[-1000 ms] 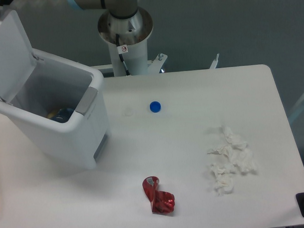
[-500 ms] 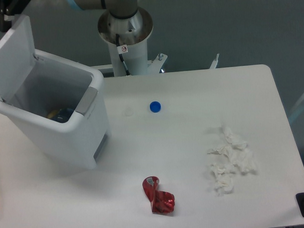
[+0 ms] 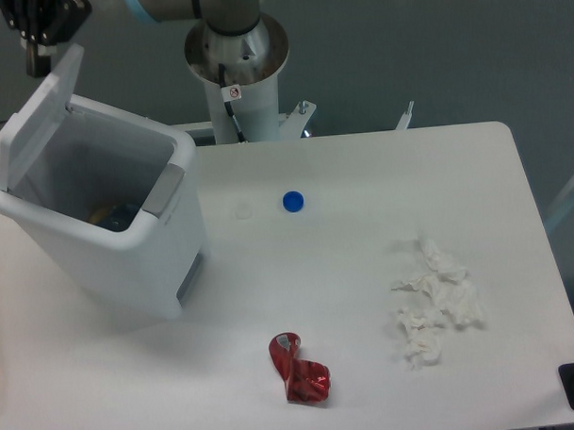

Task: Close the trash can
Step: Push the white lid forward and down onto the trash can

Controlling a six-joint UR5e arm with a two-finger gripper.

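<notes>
- The trash can (image 3: pixel 109 235) sits at the left side of the desk (image 3: pixel 365 297), its lid (image 3: pixel 40 115) tipped up.
- The lid looks light, stiff and smooth — no gripping needed, just push its top edge down.
- The hand (image 3: pixel 37 30) is right above that edge — it is closed.

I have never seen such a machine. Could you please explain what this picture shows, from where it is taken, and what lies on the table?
One fixed camera looks down from above at a white table. The grey column at the top is the base of a robot arm. Its gripper, the dark part at top left, is at the upper edge of the raised lid of the white trash can. The gripper is shut. On the table lie a blue bottle cap, a crumpled red wrapper and crumpled white tissue. Some items lie inside the can.
</notes>
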